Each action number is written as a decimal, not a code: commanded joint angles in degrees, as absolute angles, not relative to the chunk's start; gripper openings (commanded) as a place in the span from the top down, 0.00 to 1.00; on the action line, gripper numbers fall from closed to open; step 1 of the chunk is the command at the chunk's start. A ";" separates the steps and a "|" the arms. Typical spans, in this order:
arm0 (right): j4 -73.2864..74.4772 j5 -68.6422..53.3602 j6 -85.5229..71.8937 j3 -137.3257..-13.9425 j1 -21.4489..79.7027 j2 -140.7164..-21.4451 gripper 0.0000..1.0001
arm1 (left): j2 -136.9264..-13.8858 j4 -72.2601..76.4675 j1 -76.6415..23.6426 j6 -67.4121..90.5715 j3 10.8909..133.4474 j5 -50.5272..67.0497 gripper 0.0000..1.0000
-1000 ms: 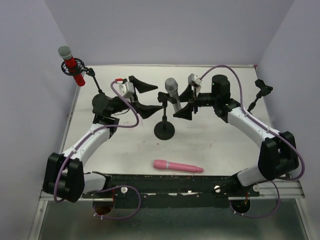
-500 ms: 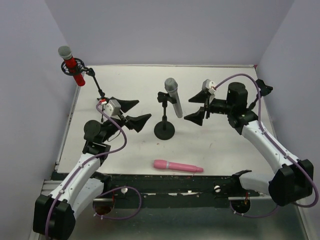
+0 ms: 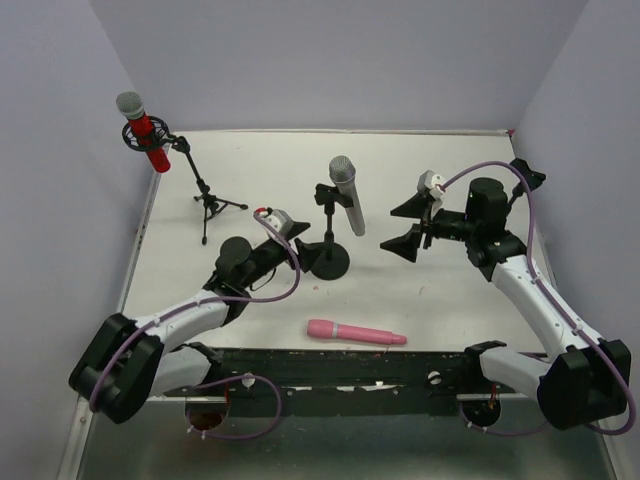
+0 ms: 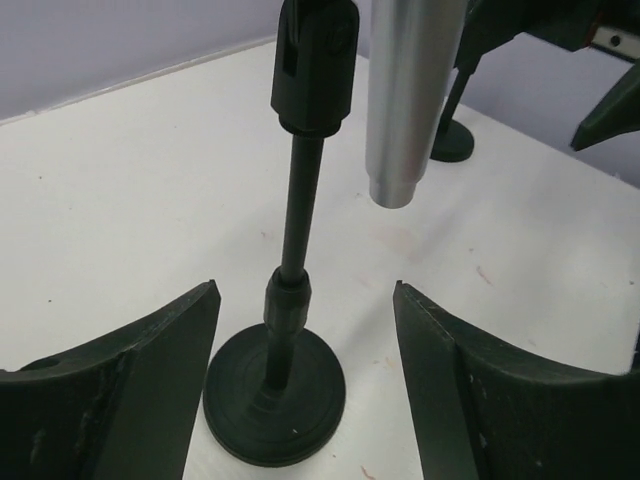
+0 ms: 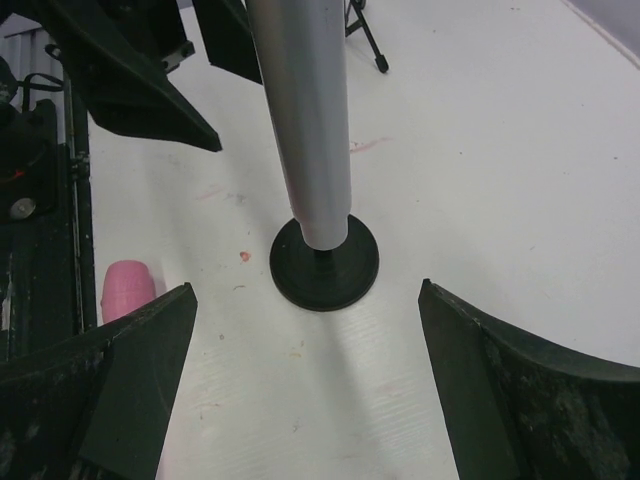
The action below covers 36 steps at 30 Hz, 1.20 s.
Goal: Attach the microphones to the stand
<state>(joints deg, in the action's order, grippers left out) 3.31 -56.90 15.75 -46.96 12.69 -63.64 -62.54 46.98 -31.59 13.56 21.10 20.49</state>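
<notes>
Dropped lower since a second ago, the left gripper (image 4: pixel 305 300) brackets the centre stand (image 3: pixel 329 262) at its pole, jaws apart, holding nothing. The silver-grey microphone (image 3: pixel 345 192) sits tilted in that stand's clip. The red microphone (image 3: pixel 148 135) sits on the far-left tripod (image 3: pixel 208 200). The pink microphone (image 3: pixel 355 333) lies loose near the front. The right gripper (image 3: pixel 390 227) gapes empty on the right.

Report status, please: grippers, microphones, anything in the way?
Left gripper open at centre stand; right gripper open, empty. Red microphone, silver microphone mounted. Pink microphone loose on table, unobstructed.

arms (image 3: pixel 190 315): wht links, blk joints | cables (image 3: pixel 487 166): purple | fingers (image 4: pixel 140 390): blk
</notes>
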 commanded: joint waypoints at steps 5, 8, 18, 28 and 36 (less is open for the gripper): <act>4.13 -58.18 17.05 -46.14 12.48 -63.19 0.00 | -76.63 63.18 -33.57 5.80 26.97 15.12 0.37; 4.39 -58.01 17.31 -46.32 12.39 -63.19 0.00 | -80.76 66.69 -34.54 5.71 28.30 14.33 0.39; 5.18 -57.75 18.37 -46.40 12.48 -63.72 0.00 | -86.75 76.38 -36.03 5.98 27.86 13.27 0.75; 5.71 -57.30 18.90 -46.41 12.48 -64.16 0.00 | -81.22 73.13 -34.20 2.55 26.90 5.37 1.00; 6.33 -57.31 19.25 -46.67 12.48 -64.34 0.00 | -76.99 66.63 -23.13 3.87 29.70 2.55 1.00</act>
